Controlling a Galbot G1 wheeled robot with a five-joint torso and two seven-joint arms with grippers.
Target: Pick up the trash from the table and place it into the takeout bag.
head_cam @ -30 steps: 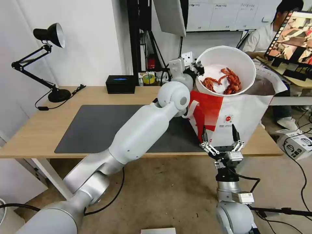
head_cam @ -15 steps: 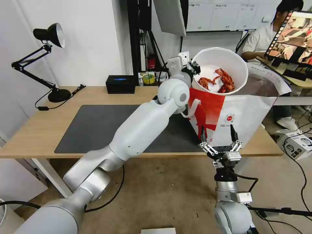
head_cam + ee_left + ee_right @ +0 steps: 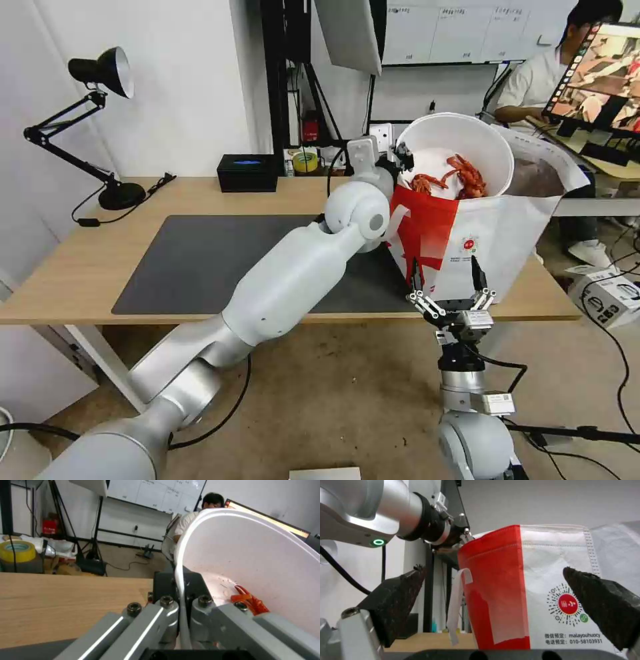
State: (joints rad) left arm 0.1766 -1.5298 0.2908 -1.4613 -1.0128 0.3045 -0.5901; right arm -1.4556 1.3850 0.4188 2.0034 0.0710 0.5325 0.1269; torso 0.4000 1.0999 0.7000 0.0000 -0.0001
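While tilted toward the camera, bowl (image 3: pixel 460 157) enters takeout bag (image 3: pixel 493 233) | left claw (image 3: pixel 402 155) pinches rim | right claw (image 3: pixel 448 293) spread wide, empty

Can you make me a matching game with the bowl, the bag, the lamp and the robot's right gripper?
Things:
1. white bowl
2. takeout bag
3. desk lamp
4. right gripper

States:
A. open, at the table's near edge by the bag
B. black, at the table's far left
C. pinched at its rim by the left gripper
D. white and red, standing on the table

Pairs: 1-C, 2-D, 3-B, 4-A
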